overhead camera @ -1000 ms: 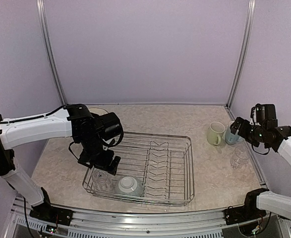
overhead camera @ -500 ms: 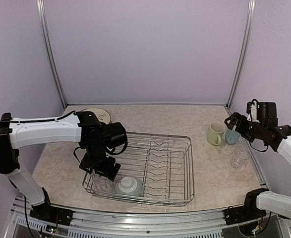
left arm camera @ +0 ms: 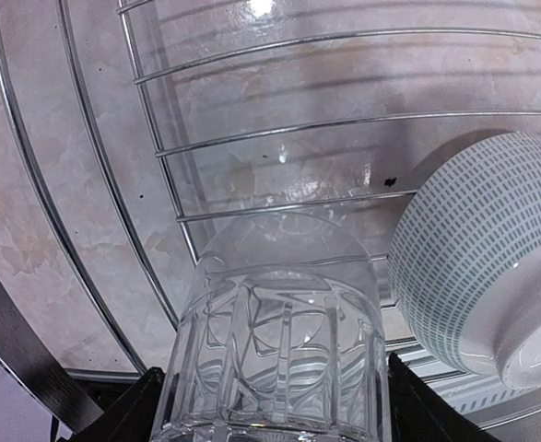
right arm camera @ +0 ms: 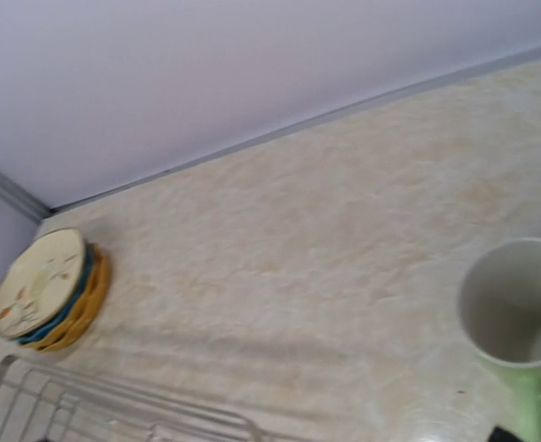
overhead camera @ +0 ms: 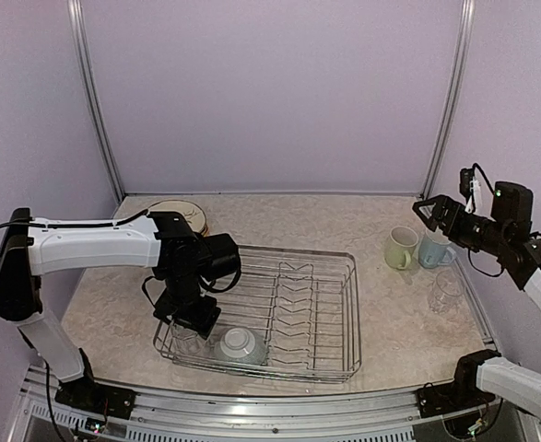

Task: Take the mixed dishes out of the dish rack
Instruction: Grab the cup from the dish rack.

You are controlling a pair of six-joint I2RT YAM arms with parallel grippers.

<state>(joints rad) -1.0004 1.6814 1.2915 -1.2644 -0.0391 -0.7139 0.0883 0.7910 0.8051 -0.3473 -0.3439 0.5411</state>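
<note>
Glass (left arm camera: 279,364) and bowl (left arm camera: 473,249) inside rack (overhead camera: 307,313)

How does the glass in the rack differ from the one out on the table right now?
The rack glass sits inside the rack, in its near left corner beside the bowl. The table glass stands on the table, right of the rack. The left end effector has a finger on each side of the rack glass, while nothing is at the table glass. Both are clear.

The clear glass (left arm camera: 284,359) between the left hand's (left arm camera: 277,414) fingers (left arm camera: 127,416) runs off the lower edge; the bowl (left arm camera: 473,267) right of it is cropped too.
</note>
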